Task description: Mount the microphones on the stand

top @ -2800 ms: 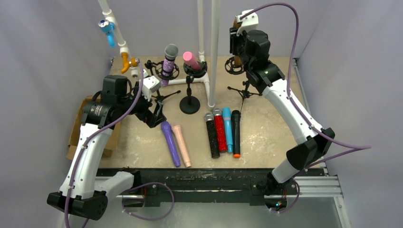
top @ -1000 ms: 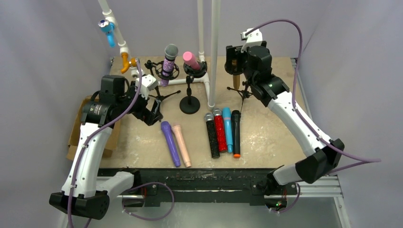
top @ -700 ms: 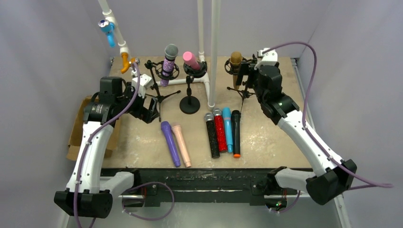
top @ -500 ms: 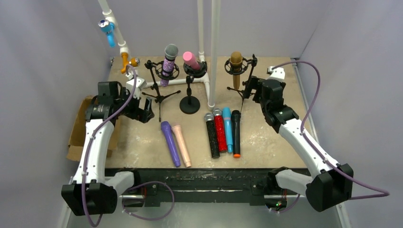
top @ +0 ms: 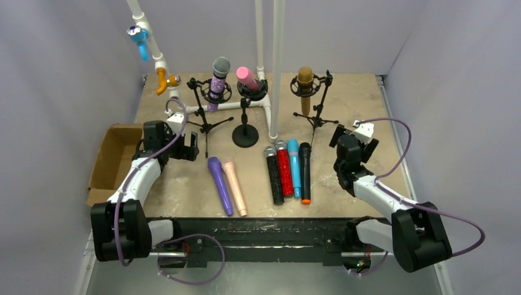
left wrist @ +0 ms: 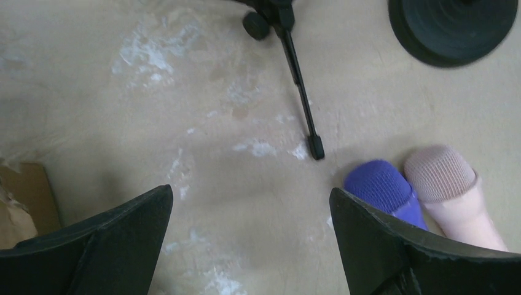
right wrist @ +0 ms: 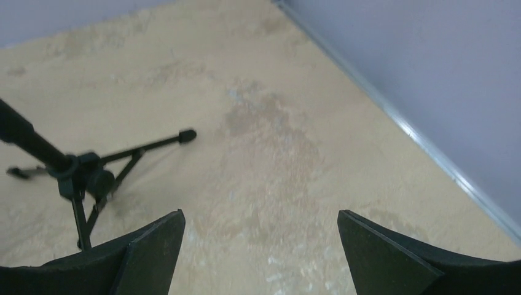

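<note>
Left wrist: left gripper (left wrist: 250,192) wide, empty, purple mic (left wrist: 381,184) just beyond one fingertip. Right gripper (right wrist: 261,215) wide, empty, tripod (right wrist: 86,175) ahead.

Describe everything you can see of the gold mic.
The gold mic stands upright, head up, at the back right of the table. Its rounded head looks like brownish-gold mesh; a slimmer gold handle hangs below. A black ring mount on the tripod stand grips it below the head. Nothing else touches it.
</note>
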{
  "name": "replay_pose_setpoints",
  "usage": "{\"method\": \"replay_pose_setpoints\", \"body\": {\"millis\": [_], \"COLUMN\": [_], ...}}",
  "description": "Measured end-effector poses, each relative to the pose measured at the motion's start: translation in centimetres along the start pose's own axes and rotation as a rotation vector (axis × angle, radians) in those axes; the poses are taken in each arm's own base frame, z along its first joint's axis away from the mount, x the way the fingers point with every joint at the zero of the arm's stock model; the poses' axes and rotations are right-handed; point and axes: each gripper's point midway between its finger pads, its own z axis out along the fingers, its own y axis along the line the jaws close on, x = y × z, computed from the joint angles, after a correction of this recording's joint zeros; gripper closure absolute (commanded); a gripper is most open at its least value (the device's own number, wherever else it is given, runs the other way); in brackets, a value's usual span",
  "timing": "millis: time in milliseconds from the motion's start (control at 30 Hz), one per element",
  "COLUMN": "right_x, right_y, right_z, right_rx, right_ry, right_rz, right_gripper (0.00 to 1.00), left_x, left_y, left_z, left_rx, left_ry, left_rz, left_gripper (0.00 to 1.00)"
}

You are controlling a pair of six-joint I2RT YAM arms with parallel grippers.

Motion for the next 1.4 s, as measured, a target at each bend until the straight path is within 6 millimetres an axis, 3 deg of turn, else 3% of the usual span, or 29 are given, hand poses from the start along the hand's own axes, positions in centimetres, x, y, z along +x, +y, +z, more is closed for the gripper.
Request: {"method": "replay_pose_setpoints", "body": {"millis": [133,267,533,667,833,1033,1200,1400], "right_x": [-2.8,-2.1,-0.6,-0.4,-2.0,-2.1,-3.6,-3.3], "right_y": [-0.4,-1.0,0.4,0.7,1.1,1.1,1.6,1.9], "right_z": [0.2,0.3,2.5,3.0,2.7,2.2,5.1,5.5], "right_rx": [0.013,0.017,0.014,0.012,-0.023,-0.070,-0.097,-0.126], "right_ry": [-0.159,-0.208,-0.225,-0.240,-0.303,-0.334,-0.292,-0.264], "right_rz": [0.037,0.050,0.026,0.019,0.060,0.054,0.055,0.046], "right_gripper": [0.01,0.01,0.01,0.01,0.01,0.01,0.01,0.01], "left_x": [-1.6,-2.5,-4.7,-4.6,-4.8,-1.3,-2.7,-3.3], "left_y": [1.4,2.2,3.1,3.4,2.1,1.9,3.1,3.7], "left_z": [1.7,3.0,3.7,4.0,4.4,4.4,3.8,3.4], "left_rx": [-0.053,-0.076,-0.124,-0.159,-0.180,-0.242,-0.314,-0.351], "left_ry": [-0.062,-0.103,-0.237,-0.302,-0.379,-0.430,-0.484,-0.509], "left_rz": [-0.036,-0.075,-0.089,-0.084,-0.032,-0.015,-0.039,-0.050], "left_gripper": [0.00,0.00,0.00,0.00,0.00,0.00,0.00,0.03]}}
